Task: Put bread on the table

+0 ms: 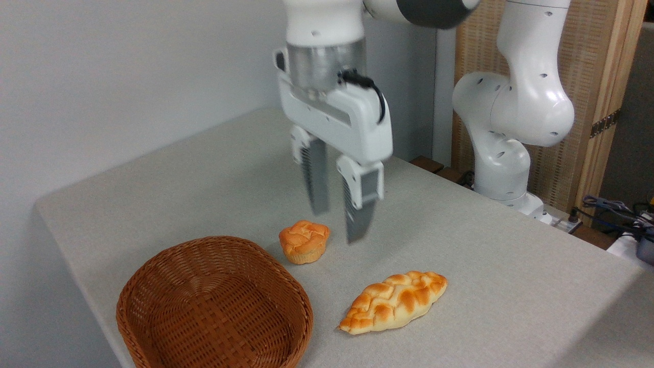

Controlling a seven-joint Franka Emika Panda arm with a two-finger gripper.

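**Bread down on table, gripper clear above**

The braided loaf (393, 301) lies flat on the grey-beige table (511, 266), lower centre-right of frame, just right of the wicker basket (214, 306) & not touching it. Basket looks empty inside. A small round orange bun (304, 241) sits on the cloth btwn basket rim and gripper, apart from the loaf.

Gripper (338, 224) hangs in centre frame, well above the cloth, fingers (360, 204) pointing down w/ a wide gap btwn them, nothing held (tips look a bit blurred, so exact gap is hard to judge).

Step, as I read it: placement looks done, since the loaf rests on the table w/ no contact from the arm. Next move prob calls only for a clean retreat up & away, keeping clear of bun and basket rim.
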